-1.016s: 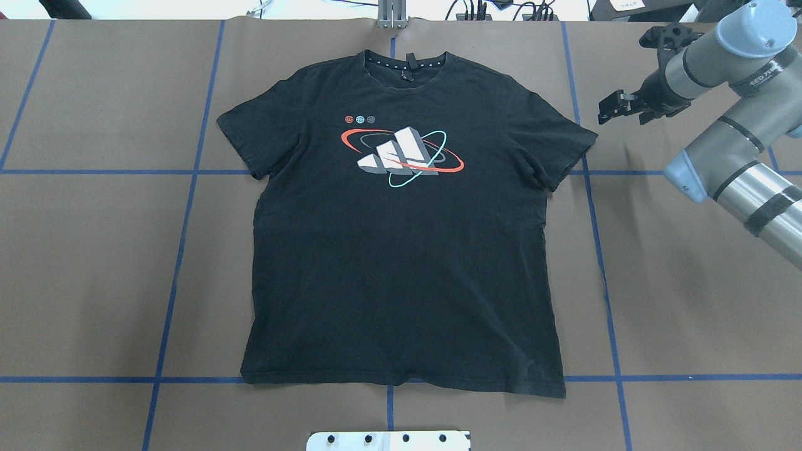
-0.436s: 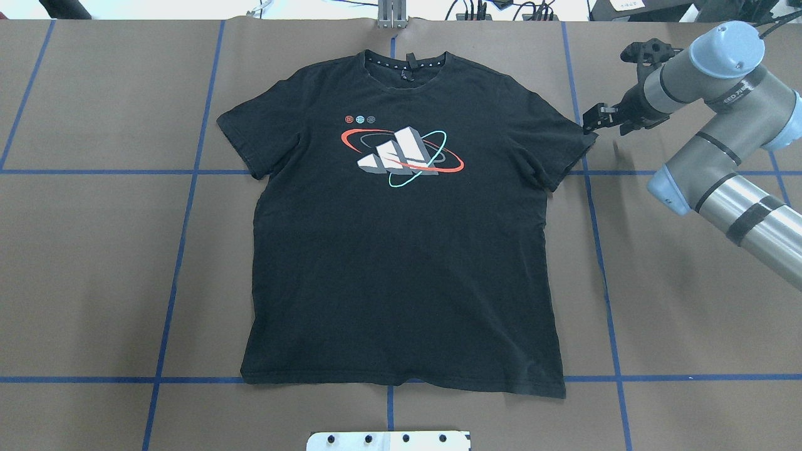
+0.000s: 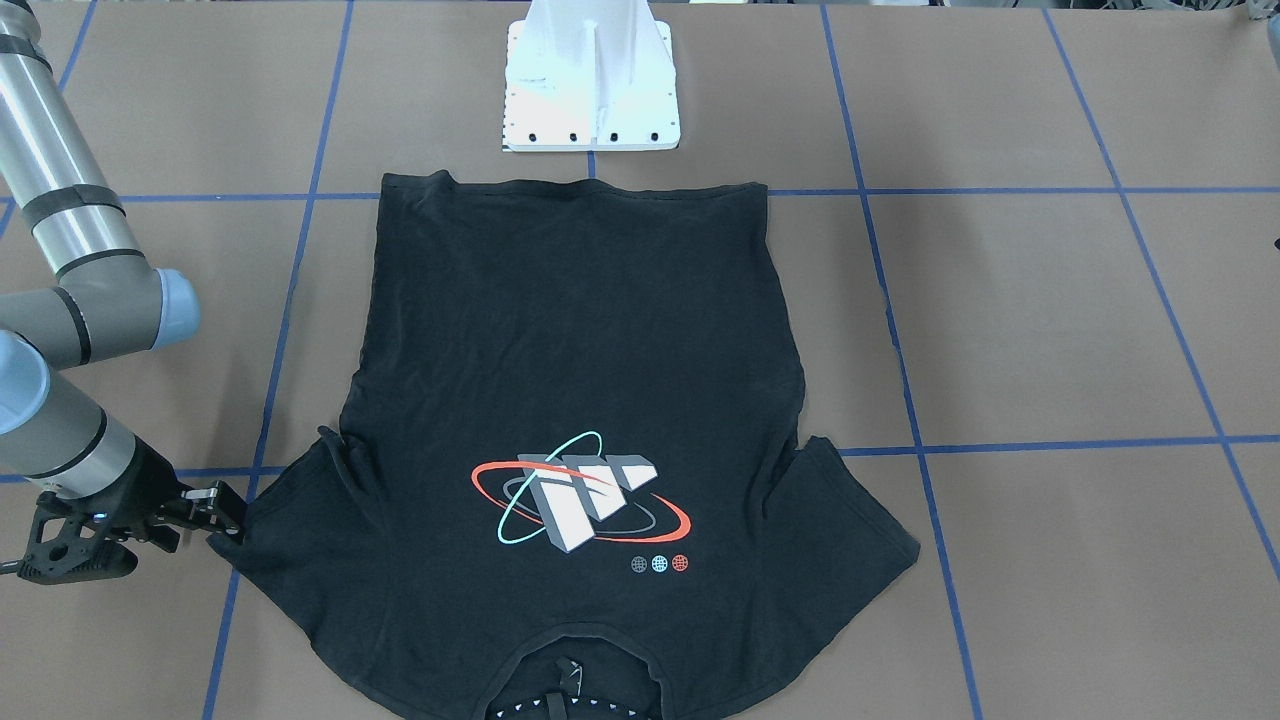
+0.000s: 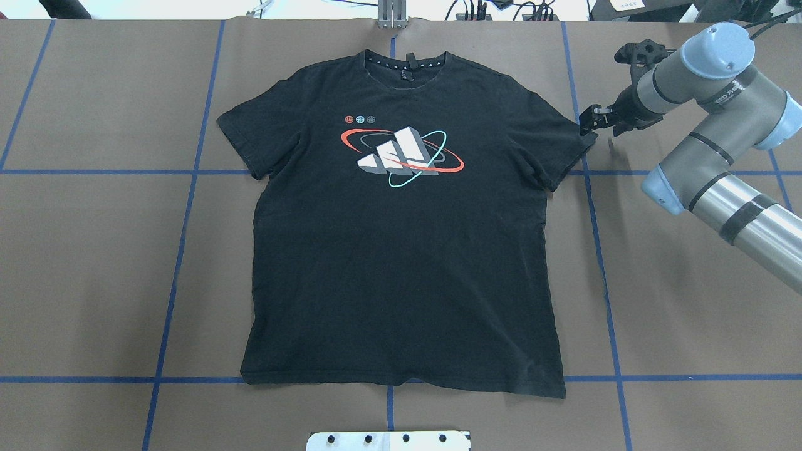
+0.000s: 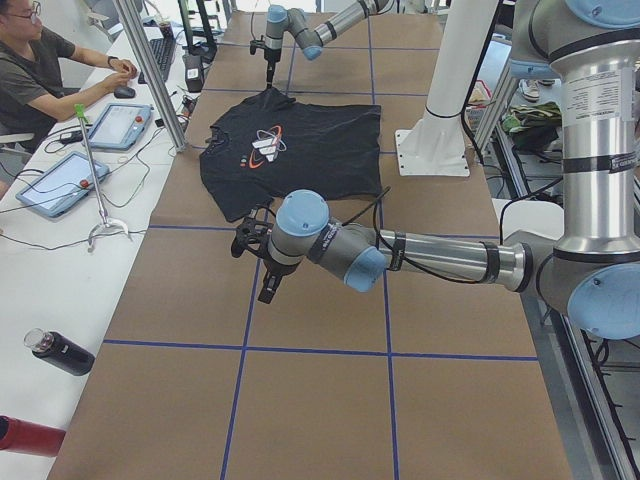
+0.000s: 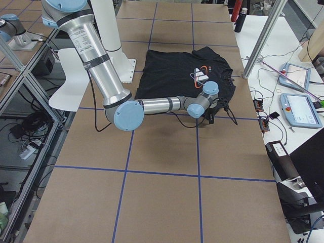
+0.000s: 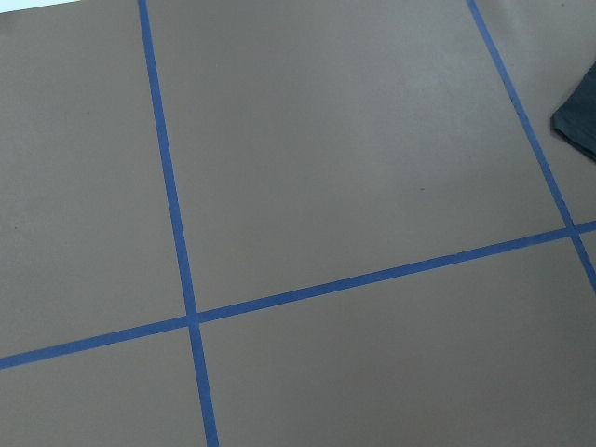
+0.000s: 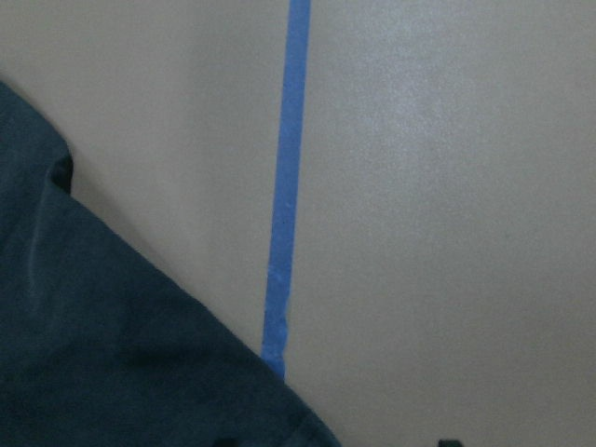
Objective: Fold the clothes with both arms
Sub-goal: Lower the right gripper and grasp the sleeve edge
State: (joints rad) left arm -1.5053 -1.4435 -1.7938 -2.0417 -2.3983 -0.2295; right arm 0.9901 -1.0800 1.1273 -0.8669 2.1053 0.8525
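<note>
The clothes, one black T-shirt (image 4: 401, 250) with a red, teal and white graphic (image 4: 401, 153), lie flat and face up in the table's middle. My right gripper (image 4: 588, 120) is low at the tip of the shirt's right sleeve (image 4: 567, 147), also seen from the front (image 3: 225, 518). It is closing; the right wrist view shows its fingertips (image 8: 449, 442) apart over the sleeve's edge (image 8: 112, 335). My left gripper (image 5: 266, 285) hangs over bare table beside the other sleeve. It shows only in the exterior left view, and it is open.
The white base plate (image 4: 388, 440) sits just in front of the shirt's hem. Blue tape lines (image 4: 182, 250) grid the brown table. A metal post (image 4: 391, 15) stands at the far edge. A person sits at a side desk (image 5: 60, 150) with tablets, and bottles (image 5: 60, 352) lie nearby.
My right arm has swung left and down, bringing its gripper from beside the table's right grid line to the tip of the right sleeve. The shirt has not moved.
</note>
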